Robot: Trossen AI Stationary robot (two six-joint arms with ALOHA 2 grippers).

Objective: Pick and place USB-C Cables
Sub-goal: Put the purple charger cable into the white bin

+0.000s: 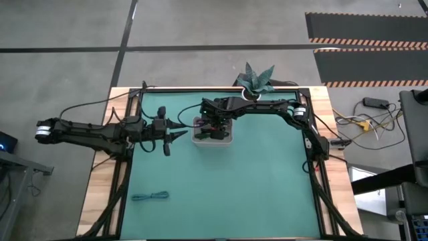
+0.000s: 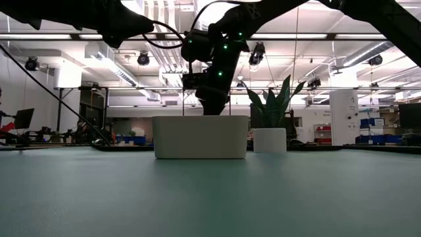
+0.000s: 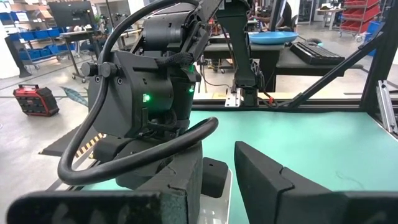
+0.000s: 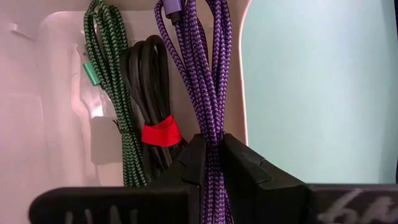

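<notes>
- Right end effector [image 4: 211, 163] is hanging over the white tray [image 1: 212, 139] near the far middle of the counter [image 1: 254, 181], pointing down into it.
- Its jaws are sitting nearly closed, pinching the purple cable [image 4: 208, 81]; both fingers [image 4: 249, 171] are pressing the braided strands from either side.
- The purple cable is running lengthwise inside the tray, along the wall next to the green mat.
- The red-and-black cable [image 4: 152, 124] is lying in the tray just beside the purple one, its red band touching nothing of the end effector.
- The dark green cable [image 4: 109, 87] is lying in the tray too, on the far side of the red-and-black one from the purple.
- The teal cable [image 1: 150, 196] is lying loose on the counter, well apart from the tray, toward the near left edge.
- Left end effector [image 1: 177, 134] is hovering just left of the tray, above the counter, pointing at the right arm's wrist.
- Its fingers [image 3: 273, 180] are standing partly apart with a clear gap between them, gripping nothing.
- In the low view the tray [image 2: 200, 137] is sitting flat on the counter with the right arm dropping into it from above; a potted plant [image 2: 271, 131] is standing behind it.
</notes>
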